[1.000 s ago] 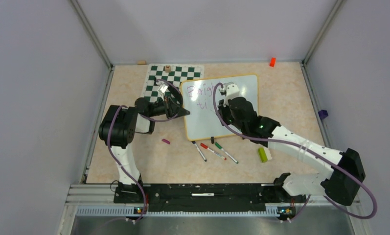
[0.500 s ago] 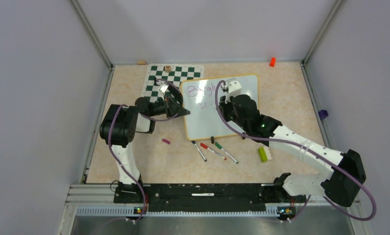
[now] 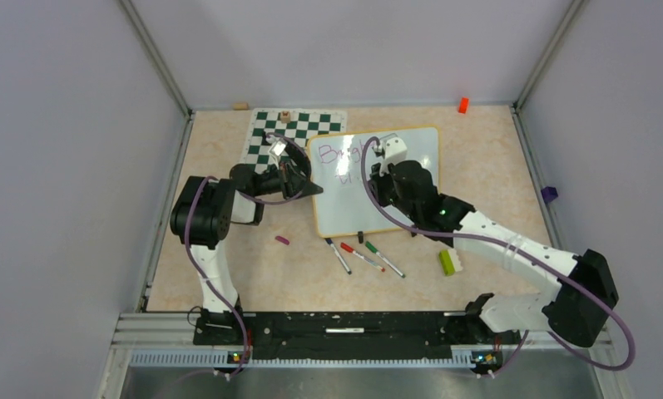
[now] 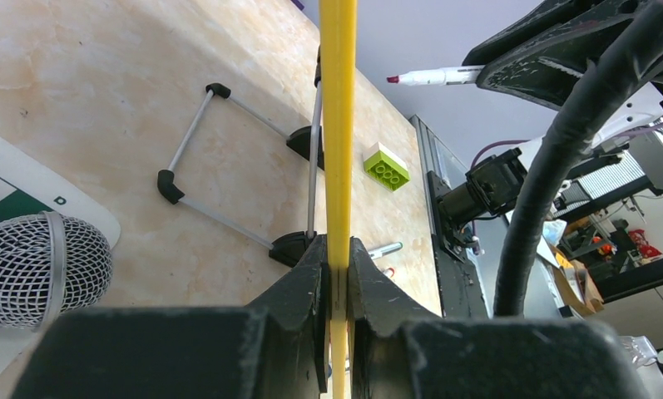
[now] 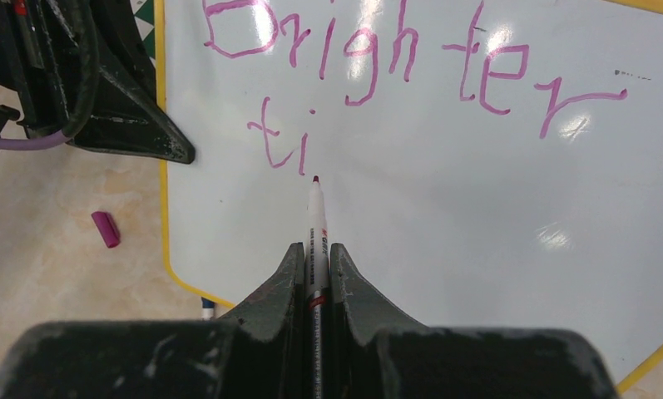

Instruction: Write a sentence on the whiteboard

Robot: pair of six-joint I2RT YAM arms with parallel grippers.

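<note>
While both arms work at the board, the tabletop holds the following.

1. Whiteboard [image 3: 344,212]: glossy white with a yellow-orange rim. It lies askew in the far half of the tabletop, about midway between the left and right edges. Its left side overlaps the near right corner of the chess mat [image 3: 299,125].
2. Sentence [image 5: 394,58]: purple handwriting, with "Brighter" on the top line and "ti" beneath it.
3. Left gripper [image 4: 336,249]: jaws clamped on the board's yellow rim at its left edge, which the wrist view shows edge-on.
4. Right gripper [image 5: 315,249]: jaws closed around a marker [image 5: 317,212] with a white barrel. The dark reddish tip points at the board just below and right of the "i". Whether the tip touches the surface cannot be told.
5. Purple cap [image 3: 282,240]: loose on the table, near the board's near left corner.
6. Three spare markers [image 3: 361,257]: lying side by side just off the board's near edge, one with a red cap and one with a green cap.
7. Green brick [image 3: 447,263]: right of the spare markers and apart from them, toward the near right.
8. Orange block [image 3: 462,105]: at the far edge, toward the right corner.
9. Small purple object [image 3: 548,194]: at the right edge.
10. Wooden block [image 3: 241,105]: at the far edge, toward the left corner.
11. Small piece [image 3: 285,116]: on the far edge of the mat.
</note>
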